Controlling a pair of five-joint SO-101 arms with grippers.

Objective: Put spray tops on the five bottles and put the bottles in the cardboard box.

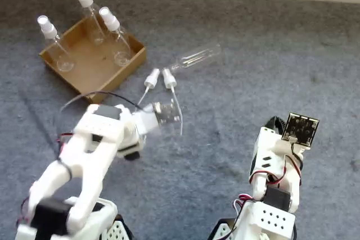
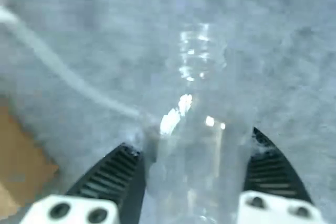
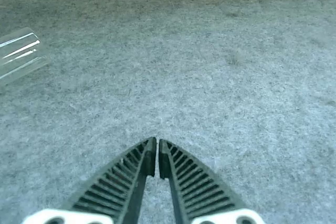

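My left gripper (image 1: 157, 116) is shut on a clear bottle (image 1: 167, 112) without a top, held just above the carpet; the bottle (image 2: 197, 145) sits between the two fingers (image 2: 113, 174). Two loose spray tops (image 1: 152, 77) (image 1: 169, 78) lie beyond it with their thin tubes (image 2: 63, 72) trailing. Another clear uncapped bottle (image 1: 197, 57) lies on its side farther back, and its end (image 3: 18, 51) shows in the right wrist view. The cardboard box (image 1: 132, 63) at the back left holds three bottles with spray tops (image 1: 109, 19). My right gripper (image 3: 157, 153) is shut with nothing in it, over bare carpet.
Grey carpet covers the whole work surface. The right arm (image 1: 278, 161) stands at the front right, apart from all objects. A corner of the cardboard box (image 2: 21, 166) shows close beside my left gripper. A pale wall runs along the far edge.
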